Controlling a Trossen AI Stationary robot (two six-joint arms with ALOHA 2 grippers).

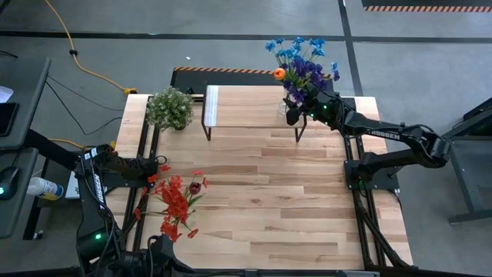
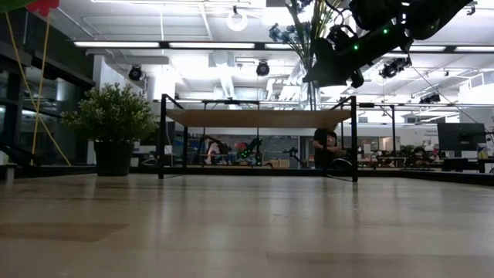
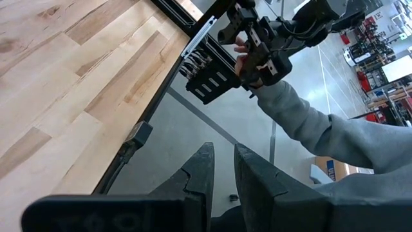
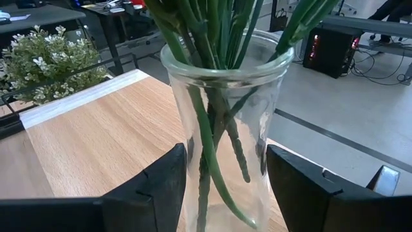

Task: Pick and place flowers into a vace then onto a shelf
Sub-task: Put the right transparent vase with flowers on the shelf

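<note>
The glass vase (image 4: 225, 116) stands on the right end of the shelf (image 1: 246, 104). It holds the blue and purple flowers (image 1: 304, 65) and an orange tulip (image 1: 279, 74). My right gripper (image 4: 226, 154) is open and level, with one finger close on each side of the vase below its rim. At the table's left, my left gripper (image 1: 157, 171) is raised and nearly closed but empty, near a bunch of red flowers (image 1: 177, 201) that includes a dark red tulip (image 1: 194, 186). One red bloom (image 2: 42, 6) shows high in the low view. The red flowers spread over the left part of the table. My left gripper's nearly closed fingers (image 3: 203, 174) show no stem in the wrist view, and they hold nothing. My right gripper may or may not touch the vase's wall (image 4: 193, 148); I cannot tell.
A bushy potted plant (image 1: 170, 108) stands on the table just left of the shelf. A person's sleeve and hand (image 3: 309, 122) on a control handle show beyond the table's edge in the left wrist view. Bare wooden tabletop (image 1: 269, 200) lies between the arms.
</note>
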